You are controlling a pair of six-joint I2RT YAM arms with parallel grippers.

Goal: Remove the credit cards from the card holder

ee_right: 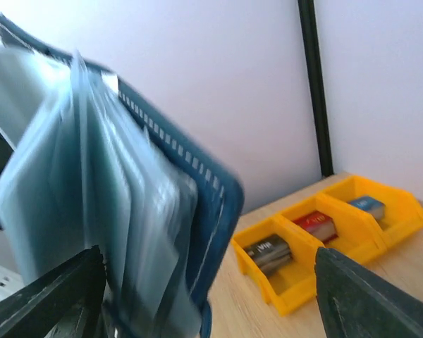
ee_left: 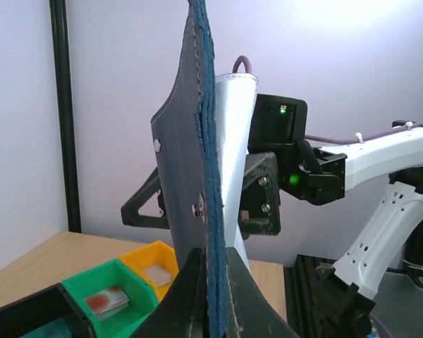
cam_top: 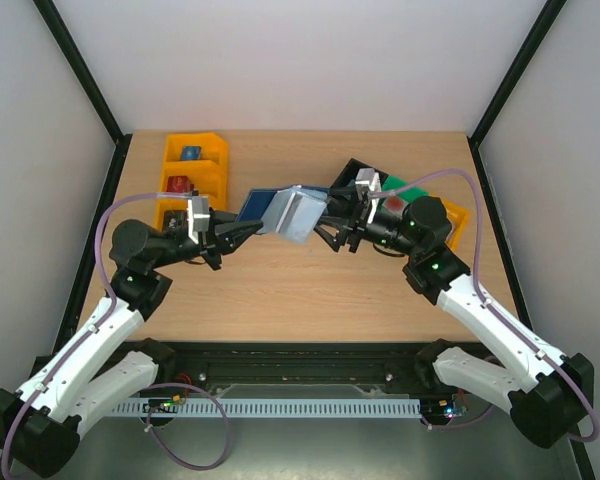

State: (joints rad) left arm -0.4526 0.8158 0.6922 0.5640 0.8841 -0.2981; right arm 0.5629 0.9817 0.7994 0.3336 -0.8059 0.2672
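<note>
I see bright, even light, soft shadows on the table [cam_top: 310,290]; my right wrist view blurs the card holder [ee_right: 217,198] badly.

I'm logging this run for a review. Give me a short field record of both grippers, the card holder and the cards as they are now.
left gripper: shut on the dark navy folding card holder, pinching one edge, holder held upright
right gripper: open, at the holder's fanned end, not gripping it
holder state: open, pale blue-grey inner panels spread out
credit cards: some seen outside the holder, in the bins; inside it, cards and sleeves cannot be told apart
</note>
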